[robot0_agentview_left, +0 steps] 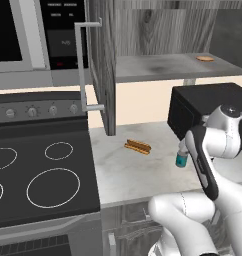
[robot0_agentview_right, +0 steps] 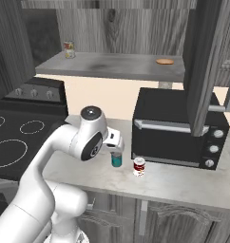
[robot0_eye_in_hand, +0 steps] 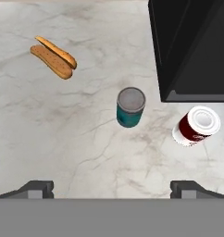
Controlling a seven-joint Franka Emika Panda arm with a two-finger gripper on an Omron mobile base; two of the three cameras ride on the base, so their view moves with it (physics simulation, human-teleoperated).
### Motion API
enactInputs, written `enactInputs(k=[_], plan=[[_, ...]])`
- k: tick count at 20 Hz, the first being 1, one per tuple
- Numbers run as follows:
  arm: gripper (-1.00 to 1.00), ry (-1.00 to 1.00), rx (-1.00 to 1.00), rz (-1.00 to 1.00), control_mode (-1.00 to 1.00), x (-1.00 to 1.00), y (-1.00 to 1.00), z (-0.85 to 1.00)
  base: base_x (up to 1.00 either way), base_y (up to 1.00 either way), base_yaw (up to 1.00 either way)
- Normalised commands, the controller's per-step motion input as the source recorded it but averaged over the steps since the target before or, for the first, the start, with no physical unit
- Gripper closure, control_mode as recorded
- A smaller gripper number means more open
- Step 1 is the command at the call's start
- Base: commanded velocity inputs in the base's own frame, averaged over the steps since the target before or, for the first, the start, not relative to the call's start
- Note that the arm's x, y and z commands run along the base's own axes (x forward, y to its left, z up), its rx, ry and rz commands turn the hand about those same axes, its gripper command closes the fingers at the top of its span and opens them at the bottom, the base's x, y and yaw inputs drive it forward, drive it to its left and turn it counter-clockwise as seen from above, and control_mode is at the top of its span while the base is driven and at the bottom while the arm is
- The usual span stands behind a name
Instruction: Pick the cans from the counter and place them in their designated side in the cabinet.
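Your pincer [robot0_eye_in_hand: 112, 187] hung spread and empty above the small teal silver-topped can [robot0_eye_in_hand: 130, 108]; you next needed a forward descent at twelve o'clock.

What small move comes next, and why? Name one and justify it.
Probably move the open gripper forward and down toward the teal can. It stands upright on the counter, roughly centred ahead of the fingers, apart from the red can and the hot dog.
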Motion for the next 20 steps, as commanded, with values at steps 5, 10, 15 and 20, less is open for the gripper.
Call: enactInputs(k=[5, 10, 15, 20], plan=[[-1.0, 0.01, 0.0, 0.0, -1.0, 0.11, -0.04, -0.06, 0.0, 0.0, 0.0], [-1.0, 0.01, 0.0, 0.0, -1.0, 0.1, -0.01, -0.04, 0.0, 0.0, 0.0], [-1.0, 0.01, 0.0, 0.0, -1.0, 0.1, -0.02, -0.05, 0.0, 0.0, 0.0], [-1.0, 0.04, 0.0, 0.0, -1.0, 0.1, -0.02, -0.07, 0.0, 0.0, 0.0]])
